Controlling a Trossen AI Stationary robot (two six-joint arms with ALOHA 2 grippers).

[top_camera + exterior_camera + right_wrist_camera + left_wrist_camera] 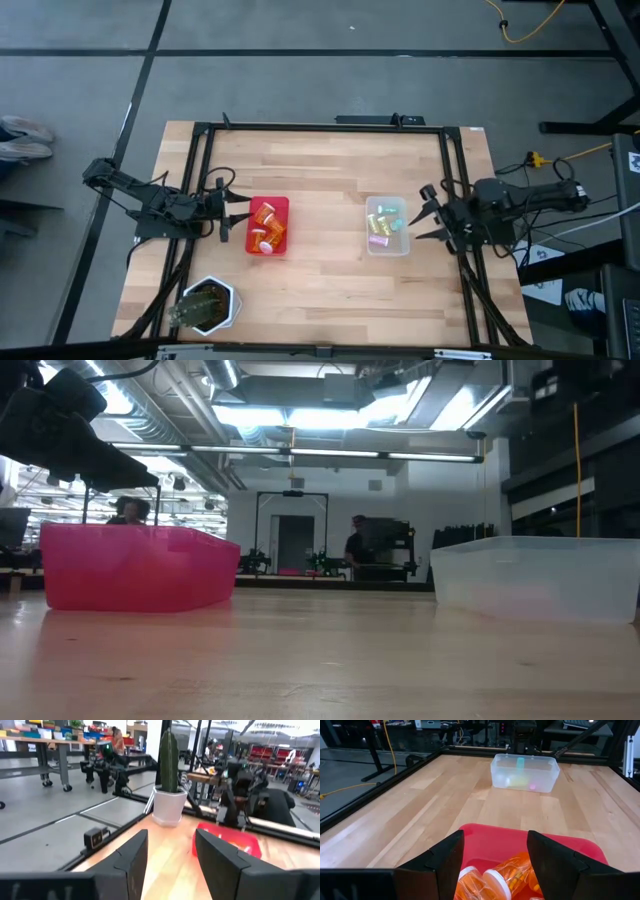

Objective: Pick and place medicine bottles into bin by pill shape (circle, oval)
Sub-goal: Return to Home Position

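Beside the left hand [237, 212], well off to one side at the corner of the surface [320, 290], sits a white pot [210, 305] with a cactus. It belongs to neither pile and is best left alone. Just ahead of this hand, almost at its fingertips, stands the red bin [285, 203], with the orange bottles [264, 214] and their white caps heaped inside. The hand is released: in its wrist view the two dark fingers [447, 857] stand wide apart with nothing between them, framing the bin's far rim and the bottles below.

Farther out in front of the left hand, across bare wood, is the clear bin [386, 200]. It holds the small pastel bottles [382, 224] in teal, pink and yellow-green. On that bin's other side, the right hand [422, 213] faces it from just beside its wall, likewise released and empty, fingers parted.

Each hand sits by the bin on its own side, which suits a split where one arm feeds one container. No bottle shows loose on the wood between the hands, so the sorting looks finished. The open, empty hands near the edges read as arms parking, not reaching. Which pill shape went where cannot be told; the pills are too small to see.
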